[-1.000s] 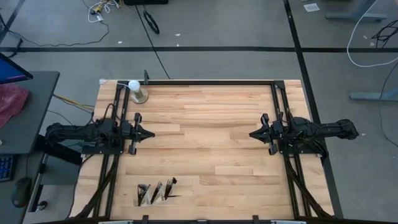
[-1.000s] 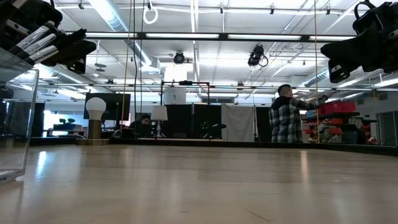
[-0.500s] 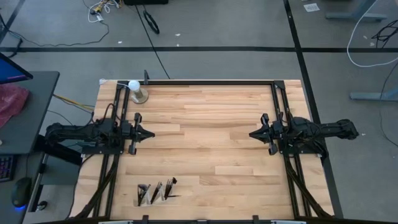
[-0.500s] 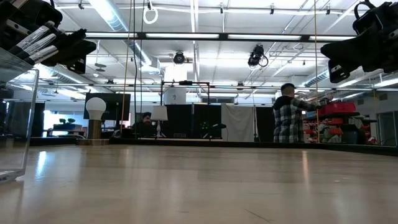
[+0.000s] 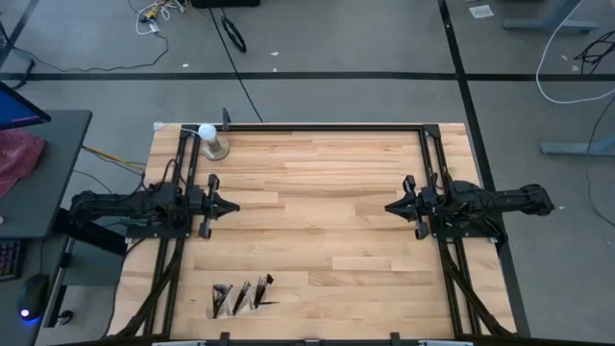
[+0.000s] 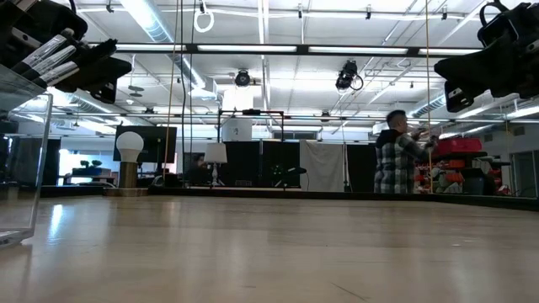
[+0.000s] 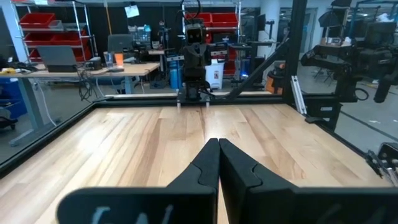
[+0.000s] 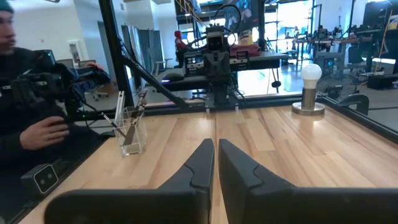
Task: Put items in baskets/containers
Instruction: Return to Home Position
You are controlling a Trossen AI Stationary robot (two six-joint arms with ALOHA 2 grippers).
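Observation:
The clear organizer stands near the table's near edge, toward the left. Several dark makeup brushes stick up out of its compartments, leaning on its walls. In the right wrist view the organizer and its brushes show farther off. My left gripper hovers level over the table's left side, shut and holding nothing. My right gripper hovers level over the right side, shut and holding nothing. The two grippers point at each other, both far from the organizer.
A white ball on a metal stand sits at the far left corner. Dark frame rails run along the table's far edge and down both sides. Bare wood lies between the grippers. A person's hand shows beside the table.
Both arms and the organizer have kept still. In the room beyond the table's far edge, a person in a checked shirt has stepped to the right.

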